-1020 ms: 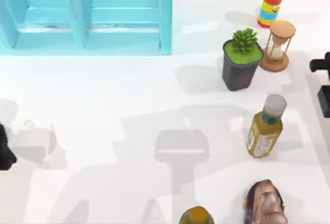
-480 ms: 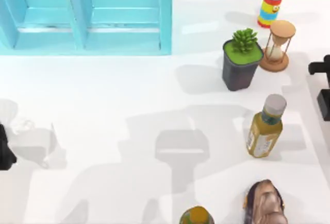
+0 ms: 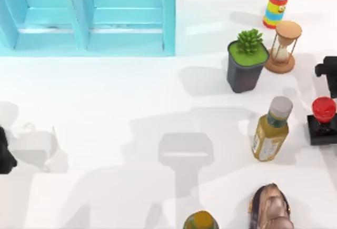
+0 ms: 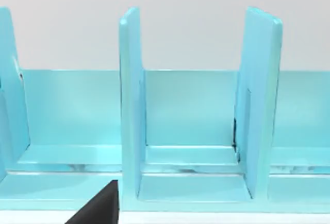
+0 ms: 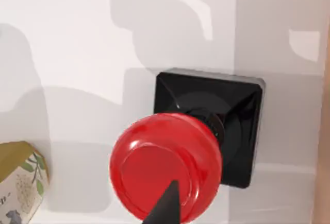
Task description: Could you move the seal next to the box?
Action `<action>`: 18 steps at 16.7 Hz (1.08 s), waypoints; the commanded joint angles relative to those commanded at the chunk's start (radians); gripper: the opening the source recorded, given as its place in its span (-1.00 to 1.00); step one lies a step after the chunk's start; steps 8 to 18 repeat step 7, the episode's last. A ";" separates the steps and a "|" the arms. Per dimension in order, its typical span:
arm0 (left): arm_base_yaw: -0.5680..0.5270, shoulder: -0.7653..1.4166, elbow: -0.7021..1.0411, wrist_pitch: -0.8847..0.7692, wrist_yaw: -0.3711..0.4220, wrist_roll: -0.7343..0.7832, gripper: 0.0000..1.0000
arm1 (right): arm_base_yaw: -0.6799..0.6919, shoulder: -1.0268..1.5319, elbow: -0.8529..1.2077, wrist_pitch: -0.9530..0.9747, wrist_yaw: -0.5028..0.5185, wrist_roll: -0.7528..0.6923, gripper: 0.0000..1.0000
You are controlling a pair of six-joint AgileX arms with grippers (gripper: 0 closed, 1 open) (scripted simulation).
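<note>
The seal stands upright on the bench near its right edge, just beside the yellow-green bottle. In the right wrist view the seal sits directly beneath the right jaws, its red knob facing the camera; whether these jaws are spread or pressed together cannot be told. The blue box lies well apart from them, at the far left. The left arm is parked at the bench's left edge.

The blue box is cut off at 11 o'clock. The brown object and a yellow-green bottle cap are cropped at 6 o'clock.
</note>
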 joint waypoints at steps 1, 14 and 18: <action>0.000 0.000 0.000 0.000 0.000 0.000 1.00 | 0.000 0.000 0.000 0.000 0.000 0.000 0.96; 0.000 0.000 0.000 0.000 0.000 0.000 1.00 | 0.000 0.000 0.000 0.000 0.000 0.000 1.00; 0.000 0.000 0.000 0.000 0.000 0.000 1.00 | 0.000 0.000 0.000 0.000 0.000 0.000 1.00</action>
